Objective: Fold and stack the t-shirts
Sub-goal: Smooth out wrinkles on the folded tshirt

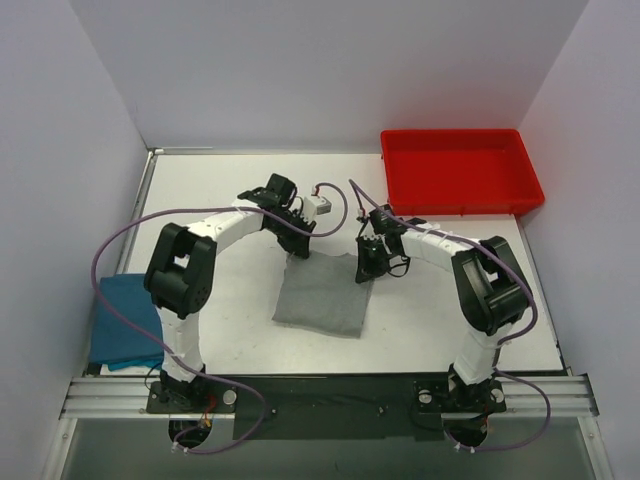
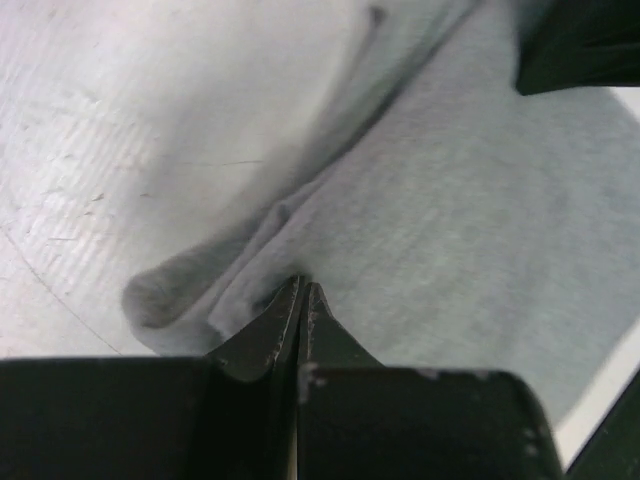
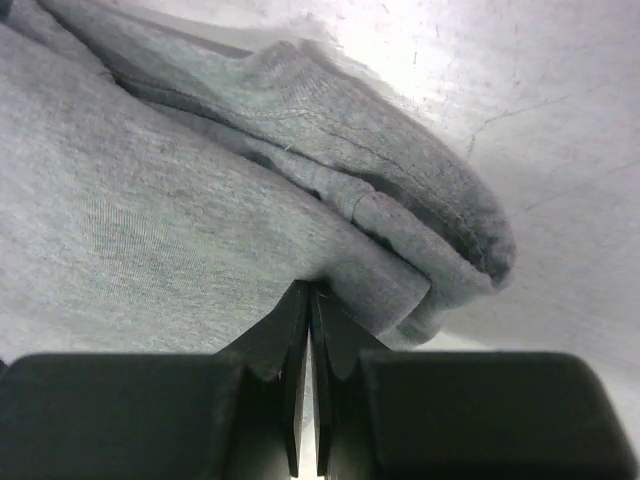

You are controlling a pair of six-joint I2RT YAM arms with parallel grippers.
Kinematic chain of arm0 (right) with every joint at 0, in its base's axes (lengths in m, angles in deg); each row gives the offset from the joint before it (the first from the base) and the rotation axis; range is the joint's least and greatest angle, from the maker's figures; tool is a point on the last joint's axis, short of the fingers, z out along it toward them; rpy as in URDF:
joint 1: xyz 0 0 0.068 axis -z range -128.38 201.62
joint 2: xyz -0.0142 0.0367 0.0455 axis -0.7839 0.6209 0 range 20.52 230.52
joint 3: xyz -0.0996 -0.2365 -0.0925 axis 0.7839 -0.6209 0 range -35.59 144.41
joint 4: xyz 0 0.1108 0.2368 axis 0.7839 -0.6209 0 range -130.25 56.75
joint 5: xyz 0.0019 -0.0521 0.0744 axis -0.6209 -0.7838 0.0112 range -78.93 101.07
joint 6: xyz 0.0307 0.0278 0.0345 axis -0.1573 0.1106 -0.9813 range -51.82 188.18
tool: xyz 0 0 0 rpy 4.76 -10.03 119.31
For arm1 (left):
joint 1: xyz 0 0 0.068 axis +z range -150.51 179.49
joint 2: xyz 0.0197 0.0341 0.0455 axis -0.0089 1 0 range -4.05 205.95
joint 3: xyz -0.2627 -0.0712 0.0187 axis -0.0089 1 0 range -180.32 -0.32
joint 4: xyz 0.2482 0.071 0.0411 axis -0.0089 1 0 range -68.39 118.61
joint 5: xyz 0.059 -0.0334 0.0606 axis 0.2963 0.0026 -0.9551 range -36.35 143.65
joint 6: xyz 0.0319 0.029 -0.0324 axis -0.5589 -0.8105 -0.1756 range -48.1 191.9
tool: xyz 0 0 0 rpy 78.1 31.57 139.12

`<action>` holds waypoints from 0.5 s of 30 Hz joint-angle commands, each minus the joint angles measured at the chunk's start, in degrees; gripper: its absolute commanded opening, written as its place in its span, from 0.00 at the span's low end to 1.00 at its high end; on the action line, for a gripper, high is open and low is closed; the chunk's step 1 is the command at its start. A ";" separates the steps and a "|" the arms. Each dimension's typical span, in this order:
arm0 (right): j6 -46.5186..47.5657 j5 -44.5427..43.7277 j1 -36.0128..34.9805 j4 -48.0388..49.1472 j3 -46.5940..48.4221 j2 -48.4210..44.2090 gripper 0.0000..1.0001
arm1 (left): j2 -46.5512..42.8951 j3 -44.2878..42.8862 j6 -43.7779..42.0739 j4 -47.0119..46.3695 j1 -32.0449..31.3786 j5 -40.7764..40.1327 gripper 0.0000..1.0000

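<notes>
A grey t-shirt lies folded in a rough rectangle at the middle of the table. My left gripper is at its far left corner, and in the left wrist view its jaws are shut on a pinch of the grey cloth. My right gripper is at the far right corner, shut on the shirt's folded edge in the right wrist view, jaws pressed together. A folded blue t-shirt lies at the table's left edge.
A red bin stands at the back right corner. White walls enclose the table on three sides. A purple cable loops from the left arm over the table's left side.
</notes>
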 commanded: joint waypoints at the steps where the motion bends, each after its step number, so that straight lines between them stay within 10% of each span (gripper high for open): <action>1: -3.27 -3.40 0.95 0.45 1.62 3.73 0.00 | 4.23 -1.11 4.00 -7.15 1.80 -4.61 0.03; 12: -0.64 -7.27 2.35 -7.10 10.23 4.62 0.02 | 1.60 -6.11 11.89 -7.52 3.02 -14.37 0.29; 15: -0.55 -9.02 2.26 -9.04 11.47 1.73 0.25 | -1.82 -8.14 19.78 -4.80 4.08 -17.17 0.42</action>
